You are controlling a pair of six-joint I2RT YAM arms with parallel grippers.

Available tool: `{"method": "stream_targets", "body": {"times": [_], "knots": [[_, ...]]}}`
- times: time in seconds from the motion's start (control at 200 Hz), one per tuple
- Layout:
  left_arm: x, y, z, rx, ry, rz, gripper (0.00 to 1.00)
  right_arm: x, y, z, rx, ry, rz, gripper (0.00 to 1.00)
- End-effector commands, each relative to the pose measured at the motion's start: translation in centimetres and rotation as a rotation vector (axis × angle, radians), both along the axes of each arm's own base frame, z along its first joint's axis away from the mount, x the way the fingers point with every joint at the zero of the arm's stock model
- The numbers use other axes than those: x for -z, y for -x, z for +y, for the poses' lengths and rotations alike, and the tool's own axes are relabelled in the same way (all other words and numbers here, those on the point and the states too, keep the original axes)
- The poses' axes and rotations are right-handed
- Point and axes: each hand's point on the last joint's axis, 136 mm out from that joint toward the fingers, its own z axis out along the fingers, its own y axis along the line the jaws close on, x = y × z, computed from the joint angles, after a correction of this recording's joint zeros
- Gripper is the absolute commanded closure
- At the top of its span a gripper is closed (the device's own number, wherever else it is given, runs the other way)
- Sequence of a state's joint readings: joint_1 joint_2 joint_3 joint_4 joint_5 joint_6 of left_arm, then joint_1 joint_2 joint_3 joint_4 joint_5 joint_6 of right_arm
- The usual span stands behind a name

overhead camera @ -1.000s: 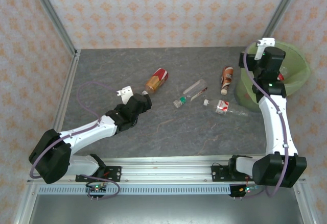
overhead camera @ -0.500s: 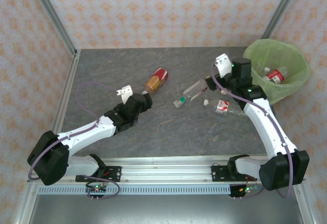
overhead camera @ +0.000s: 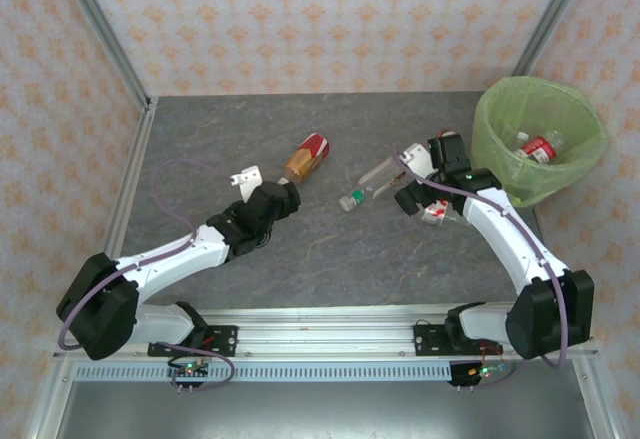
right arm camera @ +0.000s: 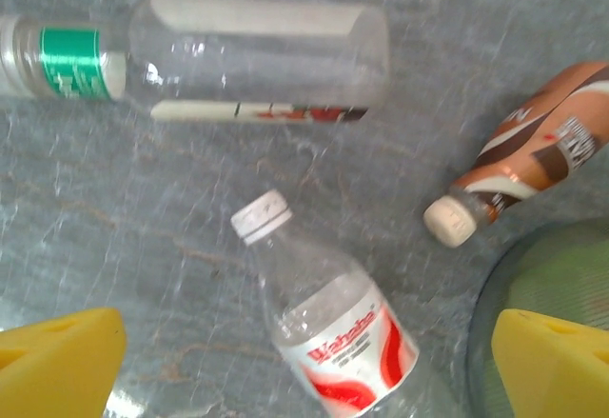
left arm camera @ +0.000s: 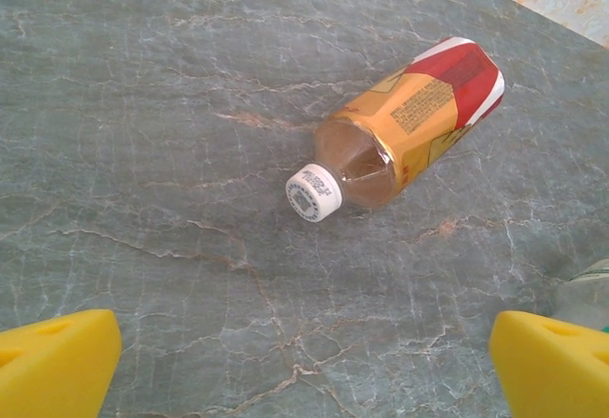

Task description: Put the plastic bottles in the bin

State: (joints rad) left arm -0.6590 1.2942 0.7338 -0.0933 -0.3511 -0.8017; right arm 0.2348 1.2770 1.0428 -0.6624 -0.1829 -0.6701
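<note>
My left gripper (left arm camera: pixel 304 370) gapes empty, orange-labelled bottle (left arm camera: pixel 404 128) at one o'clock; my right gripper (right arm camera: pixel 304 368) gapes empty above the red-labelled bottle (right arm camera: pixel 338 337).

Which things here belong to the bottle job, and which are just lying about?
Job: orange-and-red-labelled plastic bottle; clear green-capped plastic bottle; clear red-labelled white-capped bottle; brown-labelled bottle; round lime-green-lined bin.
Not the job: grey marbled tabletop; aluminium base rail; patterned wall.
</note>
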Motion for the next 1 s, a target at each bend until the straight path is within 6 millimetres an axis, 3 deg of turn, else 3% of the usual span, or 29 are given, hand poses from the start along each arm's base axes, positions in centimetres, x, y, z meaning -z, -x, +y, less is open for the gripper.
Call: {"method": "stream_targets", "body": {"times": [0.0, 0.17, 0.35, 0.596, 0.996], "knots": [[-1.1, -0.7, -0.7, 0.023, -0.008, -0.009, 0.00, 0.6, 0.8, -1.8, 0.069, 0.011, 0.080, 0.00], [-1.1, -0.7, -0.5, 0.013, -0.007, -0.004, 0.00, 2.3, 0.8, -3.9, 0.116, 0.008, 0.175, 0.01], [-0.5, -0.7, -0.6, -0.002, 0.015, 0.005, 0.00, 4.5, 0.6, -3.4, 0.090, 0.033, 0.219, 0.00], [-0.1, -0.7, -0.7, -0.008, 0.022, 0.013, 0.00, 8.2, 0.7, -5.2, 0.013, 0.308, 0.295, 0.01], [-0.6, -0.2, 0.6, -0.027, -0.026, -0.002, 0.00, 11.2, -0.3, -6.0, 0.000, 0.334, 0.371, 0.01]]}}
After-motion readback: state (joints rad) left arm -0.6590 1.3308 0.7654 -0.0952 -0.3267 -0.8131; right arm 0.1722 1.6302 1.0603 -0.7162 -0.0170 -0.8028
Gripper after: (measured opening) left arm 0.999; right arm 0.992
